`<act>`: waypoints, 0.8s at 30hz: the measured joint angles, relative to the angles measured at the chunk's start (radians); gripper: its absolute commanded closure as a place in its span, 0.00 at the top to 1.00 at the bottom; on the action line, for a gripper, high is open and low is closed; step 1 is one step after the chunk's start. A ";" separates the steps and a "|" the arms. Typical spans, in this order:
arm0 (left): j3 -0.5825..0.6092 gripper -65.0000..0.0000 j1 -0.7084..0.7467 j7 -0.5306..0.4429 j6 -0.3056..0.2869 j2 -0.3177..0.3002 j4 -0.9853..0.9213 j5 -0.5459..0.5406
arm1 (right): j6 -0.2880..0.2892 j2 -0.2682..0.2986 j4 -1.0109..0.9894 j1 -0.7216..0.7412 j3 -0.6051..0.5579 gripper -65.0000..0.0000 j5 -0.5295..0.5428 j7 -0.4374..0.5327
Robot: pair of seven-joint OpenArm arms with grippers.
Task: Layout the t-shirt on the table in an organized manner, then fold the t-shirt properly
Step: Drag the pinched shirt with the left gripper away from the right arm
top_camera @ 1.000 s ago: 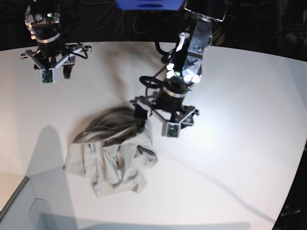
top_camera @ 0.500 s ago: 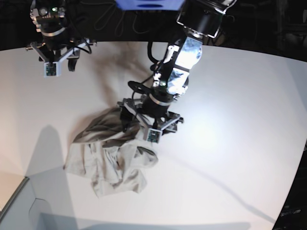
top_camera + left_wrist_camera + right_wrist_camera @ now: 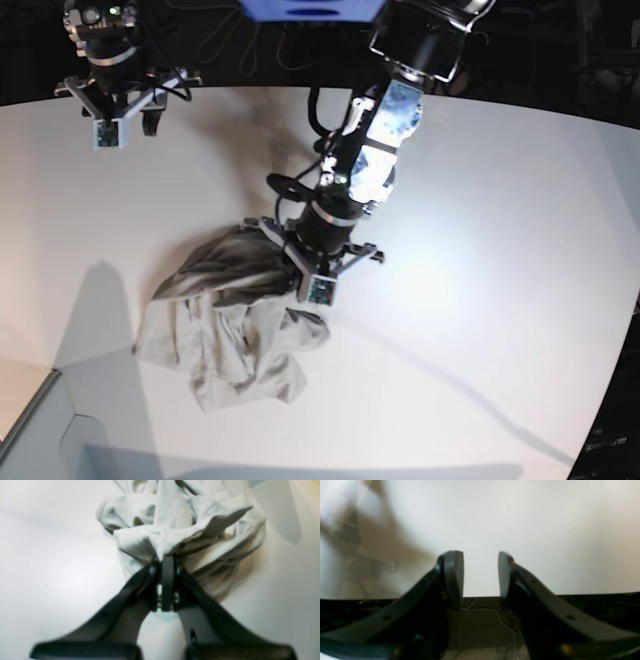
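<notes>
Table (image 3: 520, 250): a broad white top with a curved far edge, filling most of the base view; dark surroundings behind it.
T-shirt (image 3: 235, 320): a light grey-beige heap, crumpled and bunched, lying on the table toward the near left of the base view; not spread flat.
Left arm: reaches down from the top centre of the base view to the shirt's upper right edge.
Left gripper (image 3: 167, 560): fingers clenched together on a raised fold of the t-shirt (image 3: 180, 530); in the left wrist view the cloth puckers up where the tips pinch it.
Right arm: held at the far left corner of the base view, well apart from the shirt.
Right gripper (image 3: 480, 575): fingers parted with a clear gap, grasping nothing; only bare table (image 3: 520, 517) lies beyond them.
</notes>
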 measured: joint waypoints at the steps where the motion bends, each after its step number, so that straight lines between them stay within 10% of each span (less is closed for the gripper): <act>1: -0.001 0.00 0.002 -0.001 0.000 0.000 0.029 0.000 | 0.000 0.000 0.000 0.000 0.000 0.36 0.000 0.002; 16: 0.000 0.00 0.017 0.013 0.001 -0.066 0.608 0.003 | 0.000 0.000 0.000 0.000 -0.002 0.36 0.000 0.002; 24: -0.232 0.00 -0.038 0.007 0.002 -0.120 0.724 0.002 | 0.000 0.000 0.000 0.006 -0.002 0.36 0.000 -0.001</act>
